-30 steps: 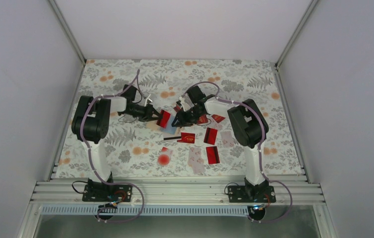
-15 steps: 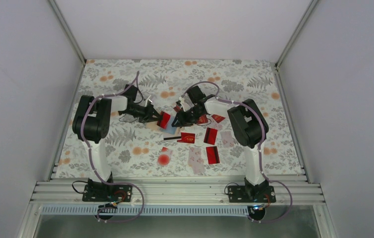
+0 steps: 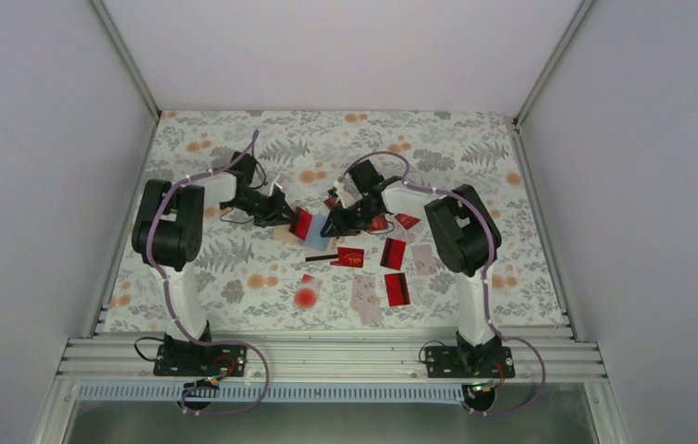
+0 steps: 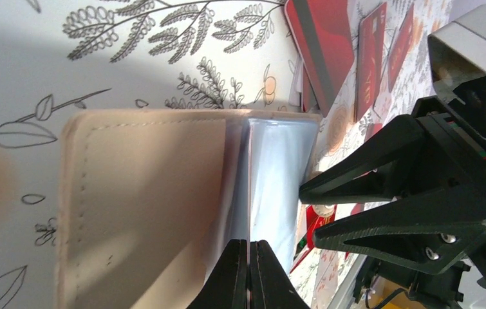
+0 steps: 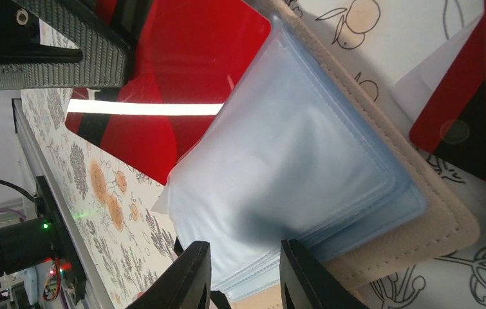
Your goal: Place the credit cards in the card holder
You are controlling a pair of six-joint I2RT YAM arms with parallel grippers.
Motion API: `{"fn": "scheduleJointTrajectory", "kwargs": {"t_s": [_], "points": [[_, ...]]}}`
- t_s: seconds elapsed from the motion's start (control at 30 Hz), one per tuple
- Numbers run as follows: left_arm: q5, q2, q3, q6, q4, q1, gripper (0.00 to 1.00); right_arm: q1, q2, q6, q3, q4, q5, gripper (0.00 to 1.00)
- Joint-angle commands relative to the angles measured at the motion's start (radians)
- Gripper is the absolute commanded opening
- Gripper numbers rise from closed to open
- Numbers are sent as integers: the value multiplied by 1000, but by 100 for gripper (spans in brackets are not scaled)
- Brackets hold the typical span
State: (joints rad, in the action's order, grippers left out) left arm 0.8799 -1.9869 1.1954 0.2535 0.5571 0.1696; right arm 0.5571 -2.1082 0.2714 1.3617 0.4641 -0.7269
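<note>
left jaws pinching glossy red card [image 5: 182, 64], right jaws part open at card holder's blue sleeves [image 5: 304, 148]

Glossy red card [image 5: 182, 71], matt tan card holder [image 5: 434, 222], filmy plastic sleeves [image 5: 304, 167].

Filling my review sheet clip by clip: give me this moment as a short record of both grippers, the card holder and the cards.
left gripper: shut on a red card
right gripper: part open at the light blue sleeves of the card holder
card holder: open on the table, tan cover down
red card: against the sleeves' edge; whether it has entered, cannot tell
loose cards: several on the table, toward the right arm's side
</note>
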Motion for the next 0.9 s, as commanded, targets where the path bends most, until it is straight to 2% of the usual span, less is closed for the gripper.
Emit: {"fn": "scheduleJointTrajectory", "kwargs": {"t_s": [0.0, 0.3, 0.87], "points": [[-21, 14, 28, -31, 88, -5, 2, -10, -43, -27, -22, 75, 96, 28], [47, -11, 12, -70, 111, -3, 2, -13, -50, -29, -19, 73, 92, 28], [110, -78, 81, -83, 84, 15, 2, -16, -46, -32, -7, 85, 95, 28]]}}
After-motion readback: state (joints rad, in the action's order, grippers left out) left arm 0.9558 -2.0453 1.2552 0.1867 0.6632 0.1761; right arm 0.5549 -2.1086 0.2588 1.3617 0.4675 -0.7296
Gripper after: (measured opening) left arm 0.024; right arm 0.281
